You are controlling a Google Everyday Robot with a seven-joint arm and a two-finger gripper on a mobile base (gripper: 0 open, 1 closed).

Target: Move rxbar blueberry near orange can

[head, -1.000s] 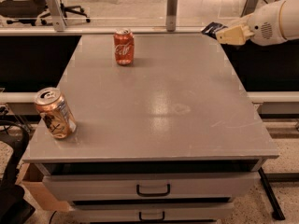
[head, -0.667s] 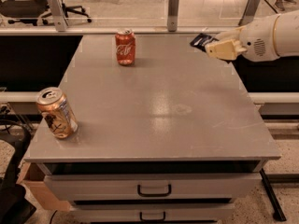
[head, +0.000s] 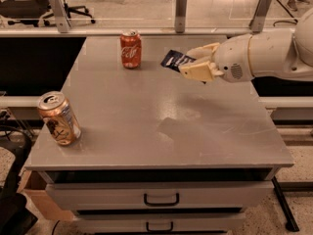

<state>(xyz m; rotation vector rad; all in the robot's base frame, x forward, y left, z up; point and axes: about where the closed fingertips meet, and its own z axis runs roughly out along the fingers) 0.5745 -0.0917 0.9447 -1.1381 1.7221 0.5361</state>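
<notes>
My gripper (head: 191, 62) reaches in from the right, above the back middle of the grey table (head: 205, 131). It is shut on the rxbar blueberry (head: 172, 60), a flat dark blue wrapper with white lettering that sticks out to the left of the fingers and hangs clear of the table. The orange can (head: 59, 118), coppery with a silver top and a dark graphic, stands upright near the table's front left corner, far from the bar.
A redder can with white script (head: 130, 49) stands at the back of the table, left of the bar. Drawers with handles (head: 161, 199) sit under the table's front edge. Railing posts (head: 181, 4) and office chairs stand behind.
My gripper has carried the blue bar leftward and forward, from the table's back right corner to above its back middle. Both cans have stayed put.
</notes>
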